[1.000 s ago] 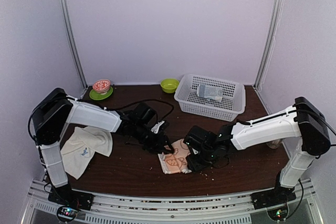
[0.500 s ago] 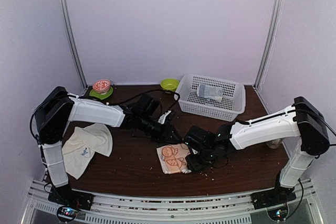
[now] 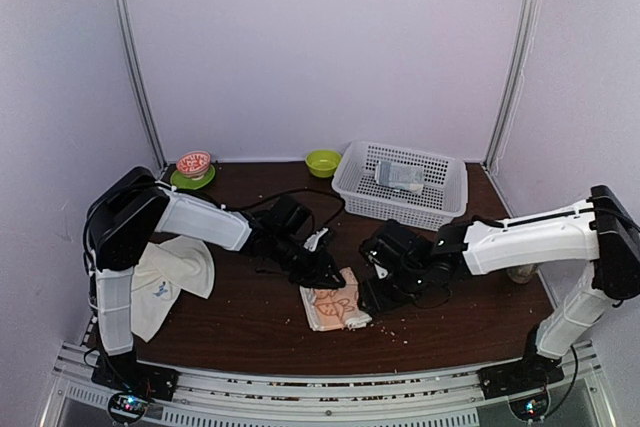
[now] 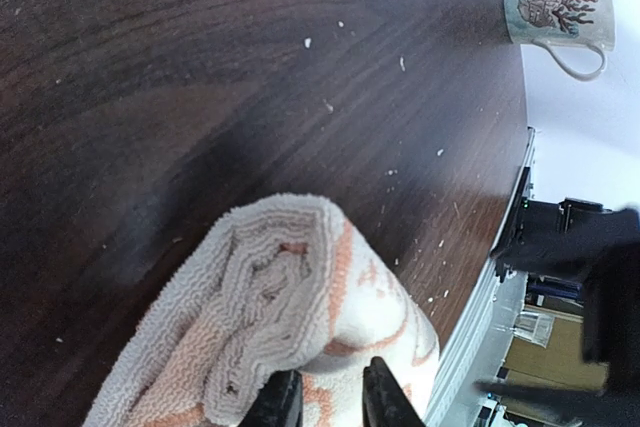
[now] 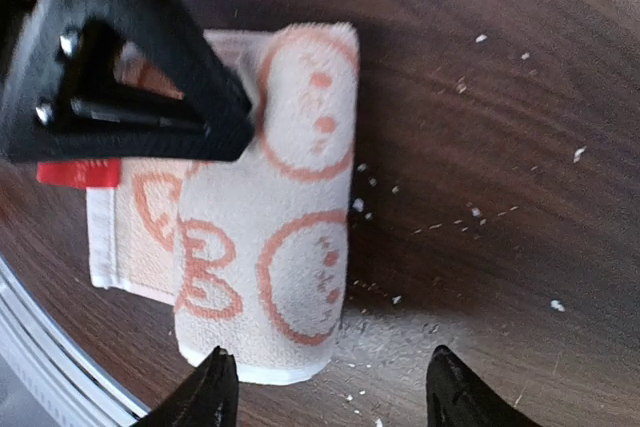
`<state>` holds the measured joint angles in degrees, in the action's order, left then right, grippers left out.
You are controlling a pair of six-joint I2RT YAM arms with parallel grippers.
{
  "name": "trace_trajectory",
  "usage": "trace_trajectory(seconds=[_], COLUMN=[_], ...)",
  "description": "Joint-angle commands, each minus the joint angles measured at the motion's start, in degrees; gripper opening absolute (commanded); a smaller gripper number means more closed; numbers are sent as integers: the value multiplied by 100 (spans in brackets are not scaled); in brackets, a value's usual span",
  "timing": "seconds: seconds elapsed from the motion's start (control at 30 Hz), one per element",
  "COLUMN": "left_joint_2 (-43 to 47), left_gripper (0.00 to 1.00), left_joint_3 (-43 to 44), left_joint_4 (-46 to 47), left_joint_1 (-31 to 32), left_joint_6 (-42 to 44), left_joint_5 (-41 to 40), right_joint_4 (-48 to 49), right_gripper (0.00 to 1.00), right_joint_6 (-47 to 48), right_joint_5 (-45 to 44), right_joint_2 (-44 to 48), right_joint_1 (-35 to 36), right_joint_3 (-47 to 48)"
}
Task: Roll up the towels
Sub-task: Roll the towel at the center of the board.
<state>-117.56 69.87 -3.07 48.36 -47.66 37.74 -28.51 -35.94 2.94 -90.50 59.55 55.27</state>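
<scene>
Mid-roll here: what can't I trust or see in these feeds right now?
- Whether the left hand has clamped the patterned towel: left wrist view, only fingertips show at the bottom edge; top view, too small.
- The plain towel: top view, its left edge behind the left arm.
- The mug: top view, mostly hidden by the right arm.

The folded towel (image 3: 335, 309) at front centre of the desk (image 3: 250, 322), left claw (image 3: 325, 275) at its rear corner, right claw (image 3: 372, 299) just right of it, second towel (image 3: 165, 277) far left, basket (image 3: 440, 209) at back right holding a rolled towel (image 3: 400, 177), bowl (image 3: 322, 162) left of the basket.
</scene>
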Motion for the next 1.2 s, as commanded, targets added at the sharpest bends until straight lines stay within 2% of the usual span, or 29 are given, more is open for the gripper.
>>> trace_trajectory(seconds=[0.0, 0.2, 0.53, 0.97, 1.17], left_joint_2=[-87, -17, 150, 319, 692], left_gripper=[23, 23, 23, 23, 26], left_joint_3=[-37, -100, -199, -291, -427], left_joint_4=[-79, -149, -244, -424, -667], left_joint_1=[-28, -29, -28, -33, -34], left_joint_6=[152, 189, 255, 343, 462], left_joint_5=[-212, -319, -363, -446, -575], right_joint_4=[561, 1374, 1281, 1265, 1234], right_gripper=[65, 64, 63, 63, 63], right_joint_6=[-185, -481, -373, -285, -293], right_joint_5=[320, 715, 647, 778, 757], right_joint_2=[504, 282, -504, -668, -831], right_joint_1=[-572, -1069, -1015, -703, -630], right_joint_3=[-491, -768, -349, 98, 211])
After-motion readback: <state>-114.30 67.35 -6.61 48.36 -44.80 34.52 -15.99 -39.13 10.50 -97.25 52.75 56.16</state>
